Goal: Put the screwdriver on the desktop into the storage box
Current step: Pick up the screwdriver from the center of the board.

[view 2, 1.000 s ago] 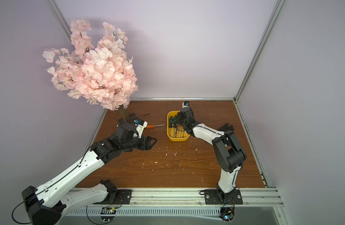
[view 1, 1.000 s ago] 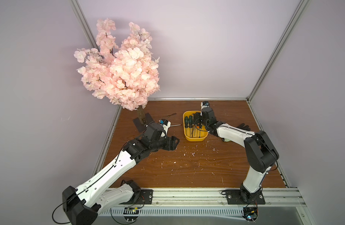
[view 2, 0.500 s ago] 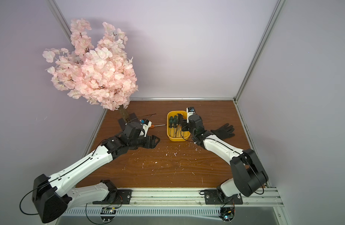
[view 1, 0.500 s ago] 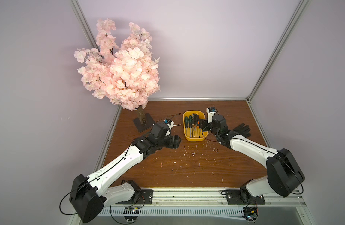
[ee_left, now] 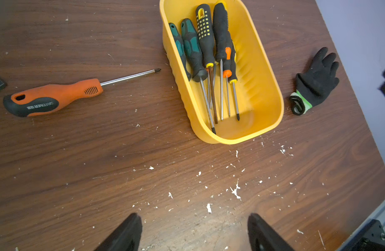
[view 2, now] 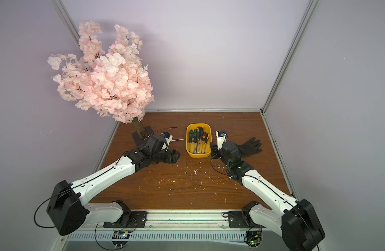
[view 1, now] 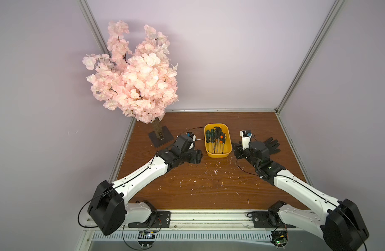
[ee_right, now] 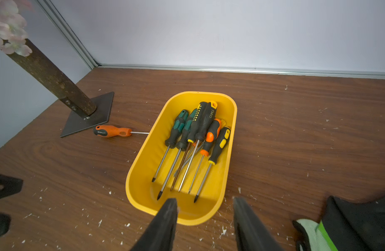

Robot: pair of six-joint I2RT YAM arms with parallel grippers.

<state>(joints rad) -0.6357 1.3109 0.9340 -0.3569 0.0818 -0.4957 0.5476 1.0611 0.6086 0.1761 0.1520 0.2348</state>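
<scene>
1. Lilac walls (view 1: 230, 54) close round a brown wood-grain bench (ee_left: 78, 163) flecked with white chips; a yellow box (ee_left: 263, 71) sits upright on it, toward the back.
2. Several tools (ee_right: 196, 130) lie inside the box; handles toward the back wall, shafts toward the arms.
3. Screwdriver (ee_left: 56, 97), with an orange and black handle, lies flat on the bench outside the box, on its left-arm side; the tip points at the box wall, near it but not touching.
4. Left pincer (ee_left: 192, 219) hovers over bare bench just beside the box's near corner, on the screwdriver side; jaws spread wide, nothing between them.
5. Right pincer (ee_right: 204, 201) hangs at the box's near end, toward the right-arm side; jaws parted, gripping nothing.
6. Black glove (ee_left: 315, 80) with a green and white cuff lies on the bench beside the box, on its right-arm side, apart from it.
7. Pink blossom tree (view 1: 135, 82) stands beyond the screwdriver, well apart from the box.
</scene>
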